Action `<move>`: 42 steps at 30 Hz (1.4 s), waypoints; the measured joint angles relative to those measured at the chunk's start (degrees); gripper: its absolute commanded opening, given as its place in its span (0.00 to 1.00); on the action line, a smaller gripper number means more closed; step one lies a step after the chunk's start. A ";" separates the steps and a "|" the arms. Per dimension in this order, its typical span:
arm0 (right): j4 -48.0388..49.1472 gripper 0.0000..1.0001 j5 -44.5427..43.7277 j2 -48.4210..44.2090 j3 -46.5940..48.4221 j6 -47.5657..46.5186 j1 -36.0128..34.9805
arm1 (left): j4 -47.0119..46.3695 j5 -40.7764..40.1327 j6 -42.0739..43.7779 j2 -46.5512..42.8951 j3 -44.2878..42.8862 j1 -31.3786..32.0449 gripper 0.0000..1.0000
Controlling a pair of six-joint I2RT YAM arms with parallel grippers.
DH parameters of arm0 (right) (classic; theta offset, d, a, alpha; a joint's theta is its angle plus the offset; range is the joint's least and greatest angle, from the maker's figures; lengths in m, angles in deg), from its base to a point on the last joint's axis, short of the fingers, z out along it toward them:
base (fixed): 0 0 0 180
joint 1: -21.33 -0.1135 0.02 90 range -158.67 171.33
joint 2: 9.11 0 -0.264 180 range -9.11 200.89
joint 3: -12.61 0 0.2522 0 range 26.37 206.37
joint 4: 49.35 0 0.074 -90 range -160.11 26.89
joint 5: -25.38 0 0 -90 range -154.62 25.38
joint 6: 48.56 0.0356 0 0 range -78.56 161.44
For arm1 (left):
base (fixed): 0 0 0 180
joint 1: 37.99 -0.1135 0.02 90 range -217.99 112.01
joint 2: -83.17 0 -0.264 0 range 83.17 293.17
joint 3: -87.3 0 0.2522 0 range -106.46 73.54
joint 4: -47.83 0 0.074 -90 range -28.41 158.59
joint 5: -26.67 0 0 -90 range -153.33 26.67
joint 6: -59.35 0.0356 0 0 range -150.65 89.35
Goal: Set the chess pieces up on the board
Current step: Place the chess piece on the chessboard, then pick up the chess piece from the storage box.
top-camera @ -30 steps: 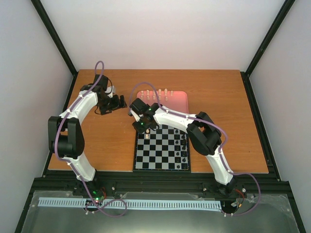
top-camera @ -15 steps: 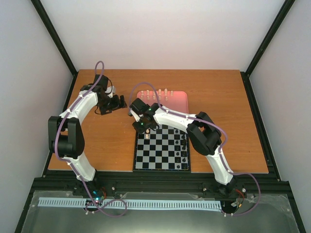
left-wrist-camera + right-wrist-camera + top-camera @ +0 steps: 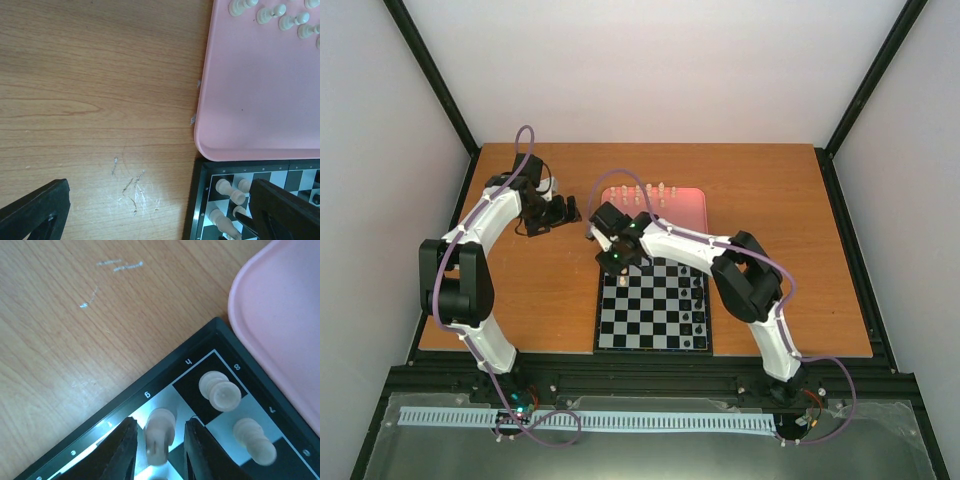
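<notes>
While the right arm reaches to the far left corner of the board in the overhead view, the left arm hangs over bare bench. Most pale chess pieces stand on the pink tray beyond both jaws, and black pieces line the board's right edge.

From the left wrist, the left jaws are spread wide and empty, with the tray ahead to their right.

From the right wrist, the right jaws bracket one upright pale piece on an edge square near the corner. They are slightly parted, with slivers of board showing on each side. Two placed pieces stand just ahead to their right.

Placing looks to be the step in hand. The next move probably calls for a straight lift clear without tipping the piece, then a reach to the tray.
</notes>
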 measured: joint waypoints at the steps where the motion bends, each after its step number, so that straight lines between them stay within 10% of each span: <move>1: -0.15 0.29 -0.13 -0.52 -0.02 -0.02 -0.02 | -0.04 0.00 0.00 0.00 0.00 0.00 1.00; 18: -4.90 0.51 -5.75 -10.62 5.79 1.53 3.87 | -0.33 0.55 0.00 0.00 0.02 0.00 1.00; 29: -9.29 0.49 -7.87 4.24 23.23 5.70 25.49 | -0.33 0.83 0.00 0.07 0.02 0.00 1.00; 42: -12.92 0.46 -7.65 16.52 32.87 5.11 28.00 | -0.26 0.94 0.02 2.80 -0.15 0.00 1.00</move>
